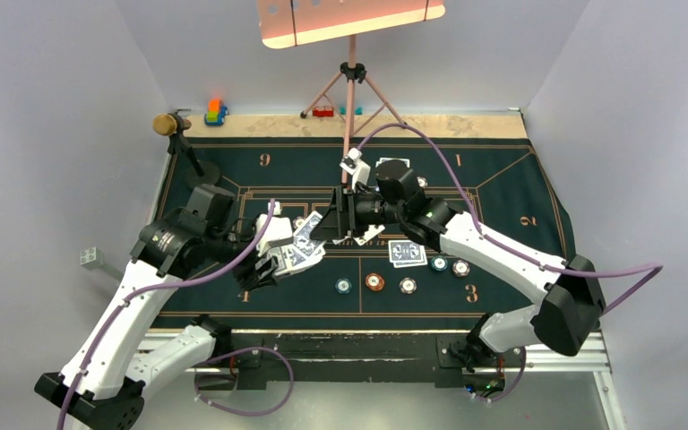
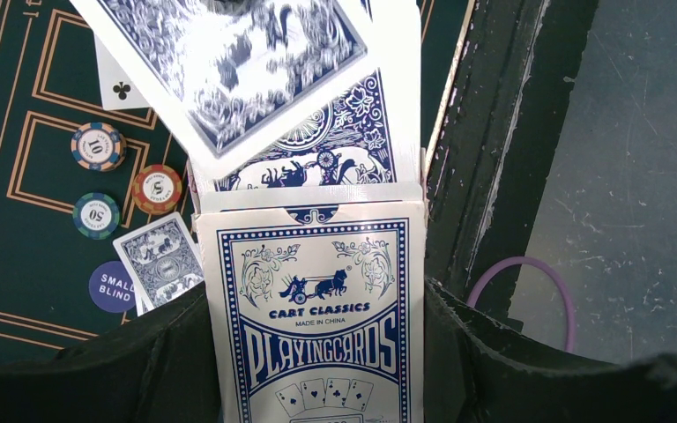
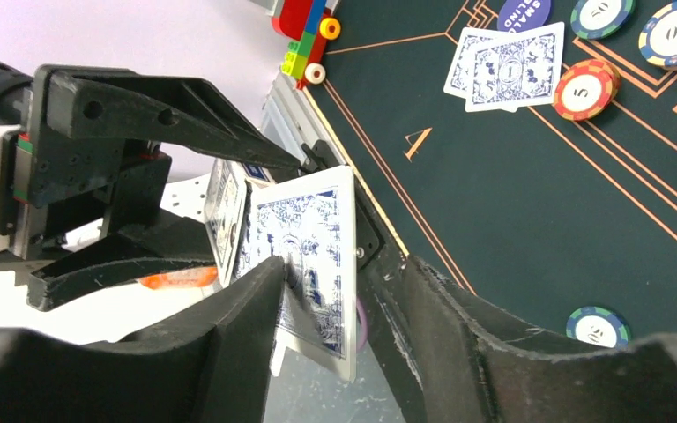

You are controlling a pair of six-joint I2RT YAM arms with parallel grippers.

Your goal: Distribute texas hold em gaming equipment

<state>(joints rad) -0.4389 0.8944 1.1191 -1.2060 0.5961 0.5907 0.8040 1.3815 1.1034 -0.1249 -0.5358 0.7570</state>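
Closest to the left wrist camera, the left end effector (image 2: 316,300) is clamped on a white-and-blue cardboard card box (image 2: 317,344) printed with a chariot. The frame cuts off the box's lower end, and blue-backed playing cards (image 2: 344,141) fanning out of its open top cover the flap. The top card (image 2: 229,62) is blurred and cropped.

From above, the box hangs over the near-left part of the dark green felt tabletop (image 1: 305,157), but the left fingers are lost there behind cards and arm.

The right end effector (image 3: 331,264) has its fingers partway apart with the top card between them. One finger hides the card's lower corner, so I cannot tell whether they press on it.

Only the wrist views show what lies under the box:
- a blue-and-orange chip marked 10 (image 2: 97,145)
- an orange-red chip (image 2: 157,189)
- a green chip marked 50 (image 2: 97,214)
- a round dark blue small-blind disc (image 2: 112,286)
- two overlapped face-down cards (image 2: 160,262) just beside the disc

Only the overhead view shows a row of three chips (image 1: 374,282) by the middle of the near edge and a gold-headed microphone (image 1: 168,124) at the far-left corner.
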